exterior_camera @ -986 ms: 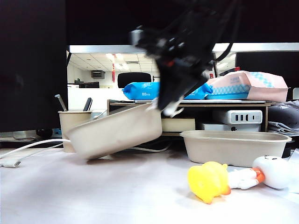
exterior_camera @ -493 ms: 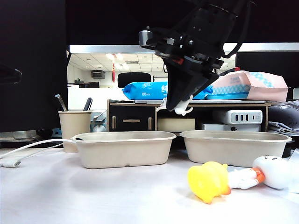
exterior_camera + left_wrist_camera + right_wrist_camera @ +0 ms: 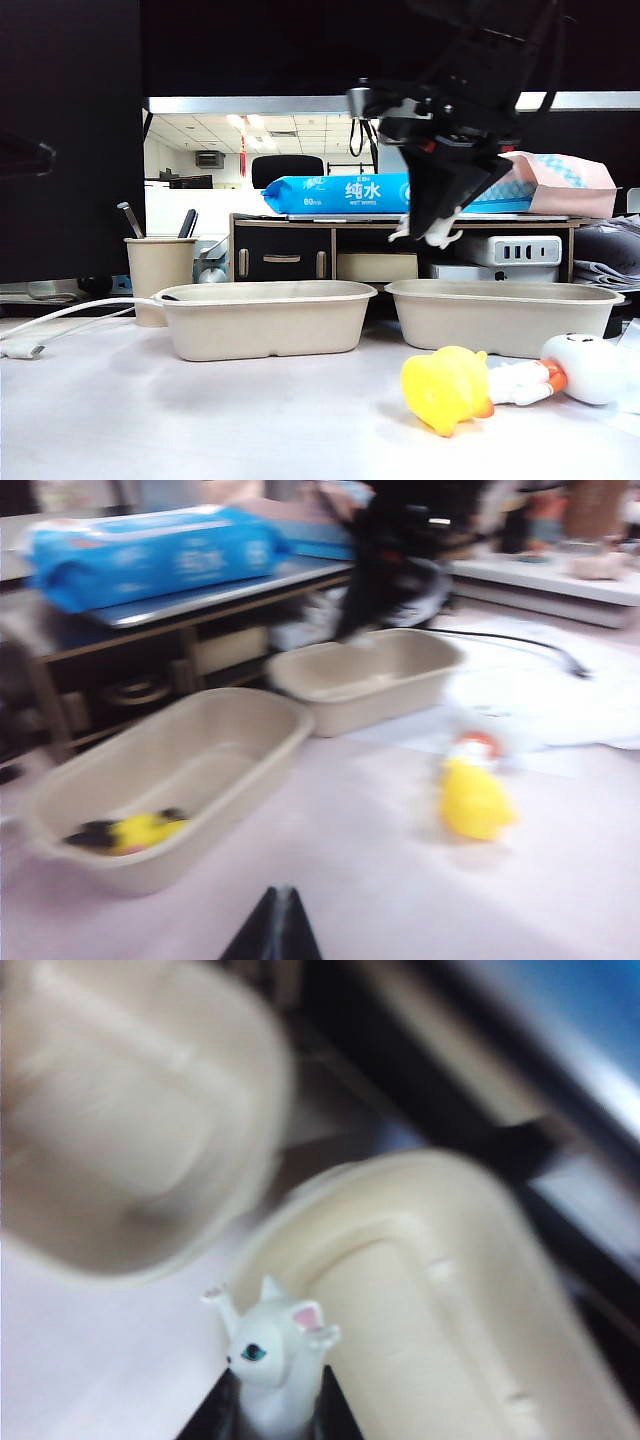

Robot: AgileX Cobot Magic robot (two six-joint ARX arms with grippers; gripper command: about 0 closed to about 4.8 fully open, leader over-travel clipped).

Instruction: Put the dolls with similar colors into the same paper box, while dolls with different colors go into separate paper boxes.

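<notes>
Right gripper [image 3: 432, 232] pinches the white four-legged animal doll [image 3: 273, 1358]; centre it above the right beige moulded-pulp tray [image 3: 503, 316], then release; left gripper [image 3: 275, 932] looks shut

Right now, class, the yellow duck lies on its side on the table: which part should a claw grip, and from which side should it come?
Probably the yellow duck's round body, from straight above, claw fingers on its front and back. It lies tipped over against the white round-headed figure, so a sideways approach would likely bump that figure. The right claw is busy with the white cat doll; the left claw looks closed.
</notes>
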